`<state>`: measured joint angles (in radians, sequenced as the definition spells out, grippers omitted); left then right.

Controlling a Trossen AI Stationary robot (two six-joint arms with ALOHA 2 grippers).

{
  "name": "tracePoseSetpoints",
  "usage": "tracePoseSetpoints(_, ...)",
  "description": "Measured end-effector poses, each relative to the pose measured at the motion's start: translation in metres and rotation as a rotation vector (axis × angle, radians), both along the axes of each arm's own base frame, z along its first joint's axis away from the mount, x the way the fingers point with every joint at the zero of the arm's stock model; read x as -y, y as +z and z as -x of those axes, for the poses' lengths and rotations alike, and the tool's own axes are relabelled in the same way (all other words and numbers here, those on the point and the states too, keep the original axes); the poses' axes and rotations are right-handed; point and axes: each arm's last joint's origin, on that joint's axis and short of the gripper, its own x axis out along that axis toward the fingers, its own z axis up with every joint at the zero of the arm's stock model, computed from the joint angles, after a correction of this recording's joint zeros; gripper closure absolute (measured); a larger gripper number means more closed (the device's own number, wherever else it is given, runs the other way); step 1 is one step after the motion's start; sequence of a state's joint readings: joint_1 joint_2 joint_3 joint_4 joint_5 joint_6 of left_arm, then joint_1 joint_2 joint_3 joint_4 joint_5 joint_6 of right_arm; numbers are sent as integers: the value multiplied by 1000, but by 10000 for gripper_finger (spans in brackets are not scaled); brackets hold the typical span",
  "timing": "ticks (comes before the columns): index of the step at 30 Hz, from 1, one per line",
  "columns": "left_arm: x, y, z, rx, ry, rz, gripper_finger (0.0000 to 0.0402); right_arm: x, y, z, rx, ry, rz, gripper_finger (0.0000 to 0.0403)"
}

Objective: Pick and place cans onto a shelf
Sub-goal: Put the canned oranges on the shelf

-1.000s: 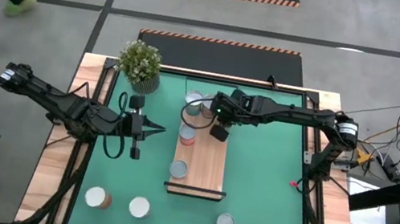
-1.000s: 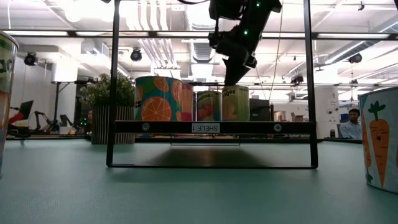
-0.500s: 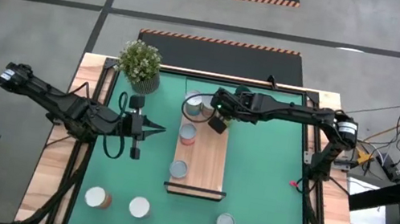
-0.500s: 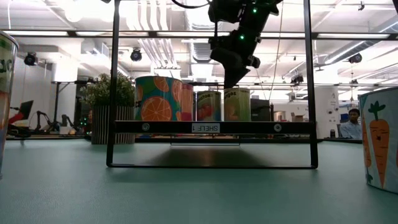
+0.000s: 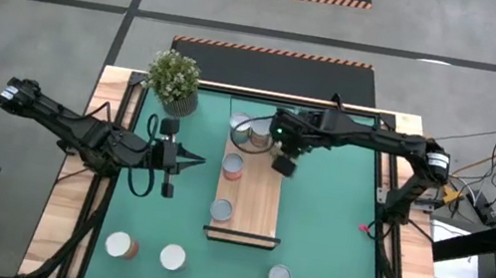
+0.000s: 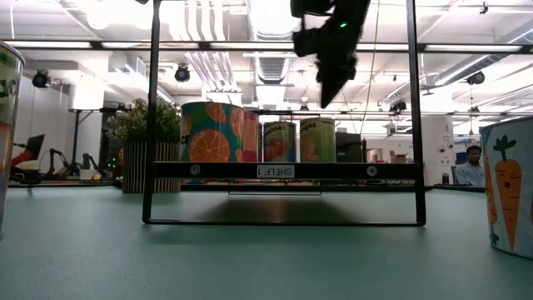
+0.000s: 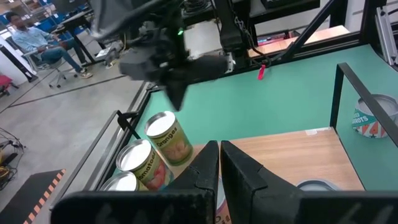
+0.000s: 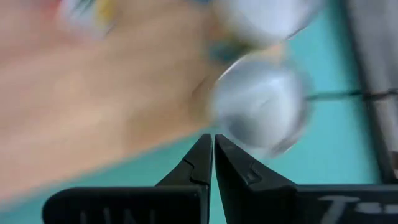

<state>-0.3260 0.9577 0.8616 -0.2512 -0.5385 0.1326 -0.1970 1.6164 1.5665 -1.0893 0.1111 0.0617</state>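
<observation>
My right gripper (image 5: 284,164) has swung off toward three o'clock, jaws clenched and empty. Four cans (image 5: 232,167) sit on the shelf (image 5: 260,207); three wait at six o'clock on the counter (image 5: 331,244). Left gripper (image 5: 192,160) idles, clenched.

A small white tag (image 6: 275,171) on the shelf's (image 6: 283,171) front rail reads "SHELF 1", mirrored; some can labels are readable.

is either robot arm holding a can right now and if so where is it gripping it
Neither. The right gripper is shut and empty above the shelf, beside the cans. The left gripper is shut and empty too.
</observation>
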Motion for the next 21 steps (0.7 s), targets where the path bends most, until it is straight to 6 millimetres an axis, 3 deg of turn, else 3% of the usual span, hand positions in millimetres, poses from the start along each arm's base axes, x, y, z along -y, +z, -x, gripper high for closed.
tracePoseSetpoints(5, 0, 0, 0, -3, 0, -1, 402, -5, -10, 11, -100, 80, -89, 394)
tracePoseSetpoints(11, 0, 0, 0, -3, 0, -1, 402, 3, -31, 2, -91, 98, -37, 394)
tracePoseSetpoints(21, 0, 0, 0, -3, 0, -1, 402, 13, -33, -2, -63, 53, 66, 394)
